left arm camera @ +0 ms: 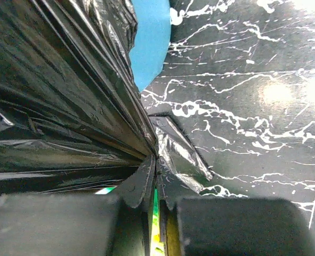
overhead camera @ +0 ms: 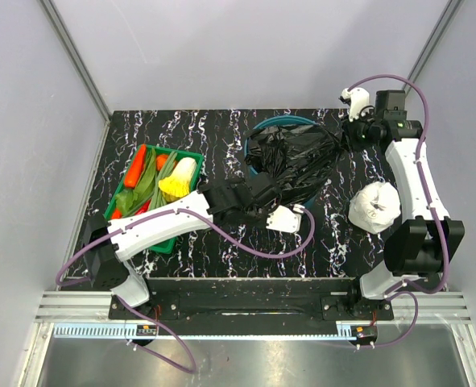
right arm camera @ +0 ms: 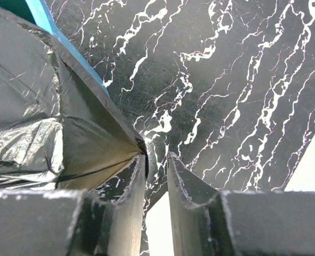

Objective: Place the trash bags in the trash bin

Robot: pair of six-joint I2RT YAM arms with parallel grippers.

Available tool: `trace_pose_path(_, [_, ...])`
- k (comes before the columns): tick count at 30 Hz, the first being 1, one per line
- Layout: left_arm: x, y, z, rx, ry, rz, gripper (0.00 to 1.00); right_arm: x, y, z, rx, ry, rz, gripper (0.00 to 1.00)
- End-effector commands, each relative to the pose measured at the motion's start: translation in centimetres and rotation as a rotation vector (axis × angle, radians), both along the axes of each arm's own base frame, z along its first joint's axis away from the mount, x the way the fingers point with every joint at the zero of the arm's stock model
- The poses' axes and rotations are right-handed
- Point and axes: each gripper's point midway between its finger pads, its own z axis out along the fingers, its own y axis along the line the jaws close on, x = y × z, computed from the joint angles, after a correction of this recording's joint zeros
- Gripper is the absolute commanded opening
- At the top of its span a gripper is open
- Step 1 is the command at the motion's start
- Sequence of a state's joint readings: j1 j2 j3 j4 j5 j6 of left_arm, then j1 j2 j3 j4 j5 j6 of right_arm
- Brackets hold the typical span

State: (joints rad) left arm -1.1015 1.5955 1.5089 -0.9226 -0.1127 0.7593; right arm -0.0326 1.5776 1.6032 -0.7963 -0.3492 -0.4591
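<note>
A glossy black trash bag (overhead camera: 290, 157) lies crumpled over the mouth of the round teal trash bin (overhead camera: 282, 122) at the table's middle back. My left gripper (overhead camera: 259, 195) reaches in at the bin's near-left side. In the left wrist view its jaws (left arm camera: 157, 165) are pressed together on a fold of the trash bag (left arm camera: 56, 106), with the bin wall (left arm camera: 152, 37) behind. My right gripper (overhead camera: 346, 139) is at the bin's right rim. In the right wrist view it (right arm camera: 156, 157) stands open with a clear gap. The bag film (right arm camera: 34, 117) touches the inner side of its left finger (right arm camera: 130, 181), over the bin rim (right arm camera: 40, 16).
A shallow green tray (overhead camera: 191, 153) of vegetables sits left of the bin, under my left arm. A white crumpled bundle (overhead camera: 374, 207) lies on the marbled black table (overhead camera: 221, 129) to the right, beside my right arm. Grey walls close in the sides and back.
</note>
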Motion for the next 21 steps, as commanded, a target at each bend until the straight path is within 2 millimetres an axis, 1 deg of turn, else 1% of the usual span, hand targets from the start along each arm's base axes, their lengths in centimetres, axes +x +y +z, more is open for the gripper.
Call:
trace_pose_path(1, [1.8,1.3,2.1,-0.041,-0.113,0.104,0.09,1.1,-0.1,1.7,-0.011,-0.068,0.003,0.29])
trace_pose_path(5, [2.5,1.8,2.2,-0.043,-0.138,0.133,0.16,0.7,-0.2,1.2,-0.018,-0.059,0.004,0.32])
trace_pose_path(10, [2.4,1.8,1.5,-0.047,-0.129,0.137,0.24,0.1,-0.6,1.2,-0.040,-0.061,-0.001,0.35])
trace_pose_path(11, [2.3,1.8,1.5,-0.052,-0.128,0.139,0.27,-0.1,-0.6,1.3,-0.048,-0.060,0.002,0.37])
trace_pose_path(13, [2.1,1.9,1.4,-0.059,-0.117,0.139,0.64,-0.5,-0.9,1.8,-0.063,-0.068,-0.004,0.38])
trace_pose_path(16, [1.3,1.5,2.0,-0.102,-0.080,0.125,0.75,-1.0,-1.2,2.7,-0.075,-0.084,-0.012,0.39])
trace_pose_path(17, [1.0,1.3,2.4,-0.123,-0.065,0.122,0.83,-1.3,-1.1,3.0,-0.073,-0.084,-0.010,0.40])
trace_pose_path(18, [0.7,1.1,2.7,-0.142,-0.045,0.119,0.97,-1.5,-1.0,3.4,-0.073,-0.089,-0.008,0.40])
trace_pose_path(19, [0.4,0.9,3.2,-0.164,-0.027,0.117,0.99,-1.8,-0.9,3.6,-0.067,-0.084,-0.005,0.41])
trace_pose_path(21, [-0.4,0.7,4.0,-0.202,0.019,0.109,0.99,-2.2,-0.7,4.2,-0.058,-0.086,0.002,0.44])
